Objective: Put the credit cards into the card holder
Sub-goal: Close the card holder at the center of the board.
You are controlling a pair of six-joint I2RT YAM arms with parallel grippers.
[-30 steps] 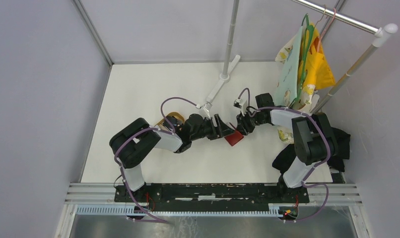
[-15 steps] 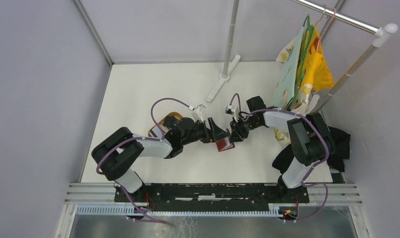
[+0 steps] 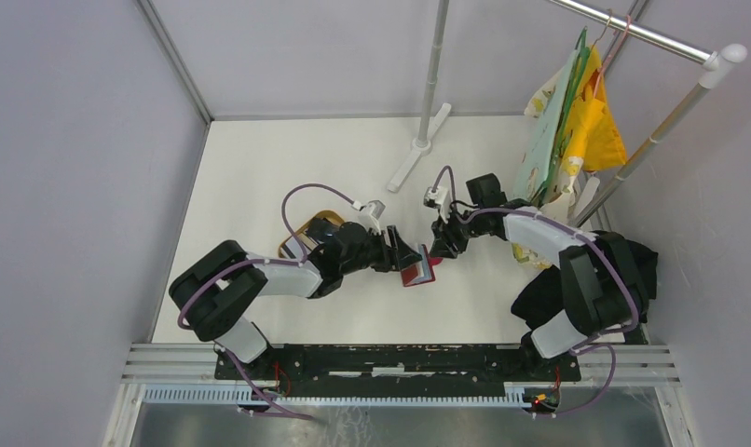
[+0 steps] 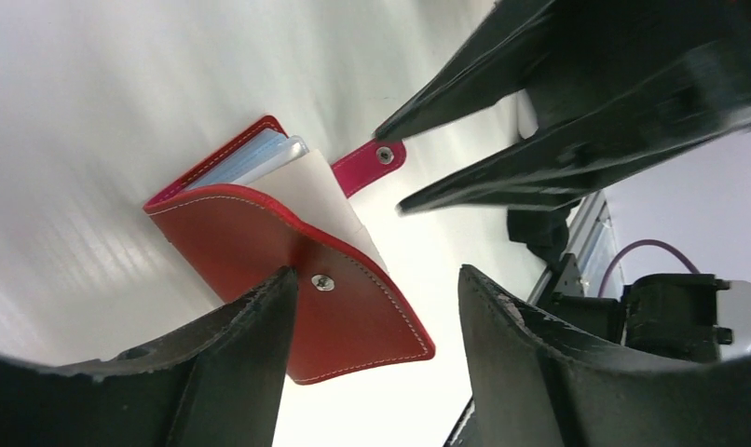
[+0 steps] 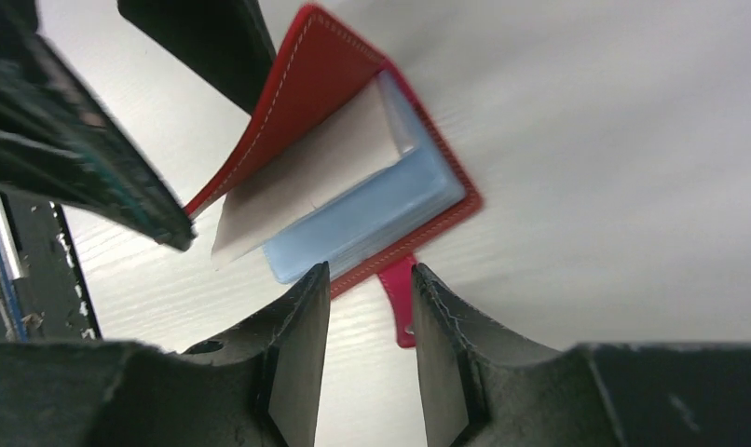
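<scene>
Step in hand: judged as spreading the card holder [image 3: 418, 273] so that a card seats fully in a pocket
Left gripper [image 4: 376, 279]: nearest the bases; fingers released and wide apart, straddling the raised red cover [image 4: 260, 242] without clamping it
Card holder location: flat on the white desk [image 3: 260, 168], between the two grippers, half open, spine toward the left arm
Pale card [image 5: 297, 186]: lies under the cover, on the grey-blue pocket panels [image 5: 362, 223]; its edge projects past them, so it is judged not fully seated
Right gripper [image 5: 370, 272]: just beyond the holder; fingers part-way apart, clenched on nothing; the snap tab [image 5: 398, 303] lies at their tips
Wooden tray [image 3: 293, 244]: farther back, behind the left arm; contents cannot be told
Procedure: pin the cover with the left fingers; push the card's free edge with one right finger, along the pocket
Caution: the holder is light and will likely slide on the desk; avoid snagging the tab
Check: card edge level with the panels
</scene>
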